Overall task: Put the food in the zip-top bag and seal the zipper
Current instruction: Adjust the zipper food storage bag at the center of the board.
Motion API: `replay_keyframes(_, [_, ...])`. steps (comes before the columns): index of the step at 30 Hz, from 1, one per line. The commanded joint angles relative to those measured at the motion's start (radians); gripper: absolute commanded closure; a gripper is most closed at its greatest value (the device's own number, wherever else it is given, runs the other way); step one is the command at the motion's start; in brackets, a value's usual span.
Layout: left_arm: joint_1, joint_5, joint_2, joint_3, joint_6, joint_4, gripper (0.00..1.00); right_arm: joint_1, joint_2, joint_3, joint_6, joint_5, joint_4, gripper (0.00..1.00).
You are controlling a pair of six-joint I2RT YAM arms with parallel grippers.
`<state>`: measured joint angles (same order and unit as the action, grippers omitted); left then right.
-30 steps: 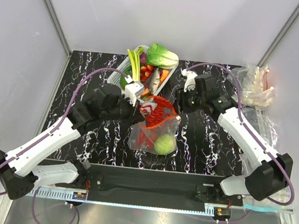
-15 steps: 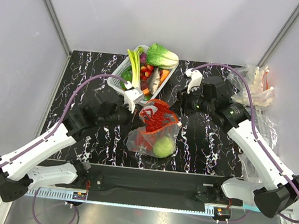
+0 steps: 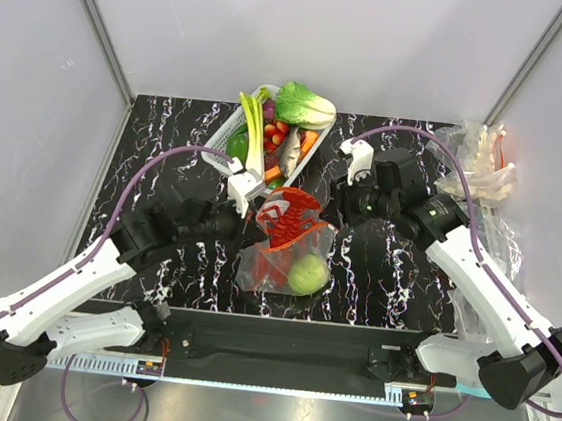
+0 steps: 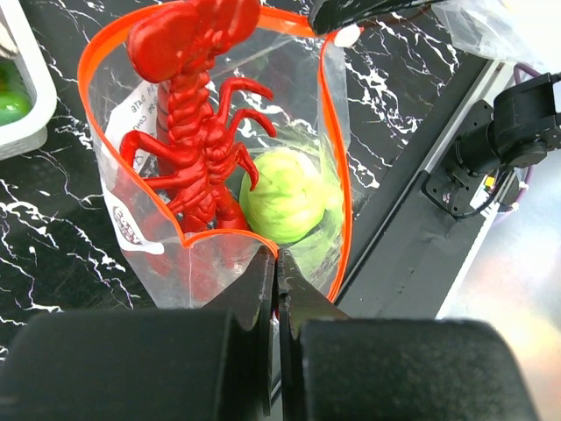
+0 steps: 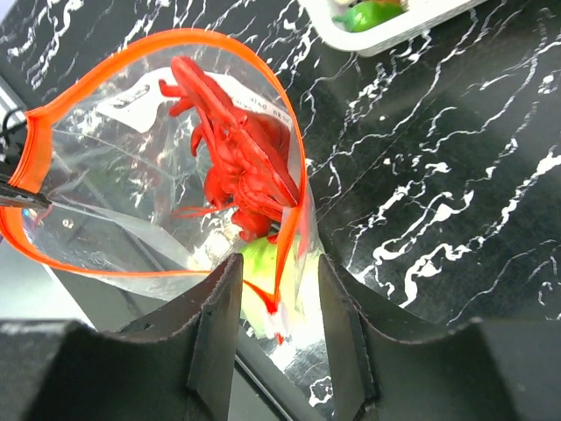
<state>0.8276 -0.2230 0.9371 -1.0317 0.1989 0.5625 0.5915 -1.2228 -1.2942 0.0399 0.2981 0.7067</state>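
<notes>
Zip-top bag sits on the desk between your two arms, just in front of the white basket of toy vegetables, and its mouth is spread into an open loop. Inside it you can see the red lobster lying lengthwise, with the pale green cabbage just beside its lower body, toward the closed bottom of the bag. Your left end effector is pinched tight on the zipper at one end of the mouth, where the orange strip folds to a point between the jaws. Your right end effector stands partly open at the opposite side of the mouth, its fingers straddling the strip with a clear gap between them. The zipper is unsealed all along. A crumpled plastic heap lies at the far right corner, well apart from the bag.
</notes>
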Motion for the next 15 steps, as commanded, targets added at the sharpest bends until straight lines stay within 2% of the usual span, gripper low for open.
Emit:
replay_keyframes(1, [0.008, 0.008, -0.024, 0.010, -0.021, -0.042, 1.00, 0.030, -0.026, -0.011, -0.028, -0.027, 0.014, 0.53])
replay_keyframes(7, [0.016, -0.001, -0.023, 0.015, -0.026, -0.049, 1.00, 0.034, -0.089, -0.036, -0.029, -0.066, 0.004, 0.55])
replay_keyframes(10, [0.021, -0.003, -0.026, 0.015, -0.032, -0.049, 1.00, 0.036, -0.130, -0.059, -0.035, -0.060, 0.007, 0.59])
replay_keyframes(12, [0.022, 0.005, -0.027, 0.016, -0.033, -0.049, 1.00, 0.037, -0.155, -0.068, -0.035, -0.056, 0.016, 0.73])
replay_keyframes(15, [0.022, 0.031, -0.024, 0.018, -0.033, -0.049, 1.00, 0.042, -0.141, -0.056, -0.014, -0.111, -0.001, 1.00])
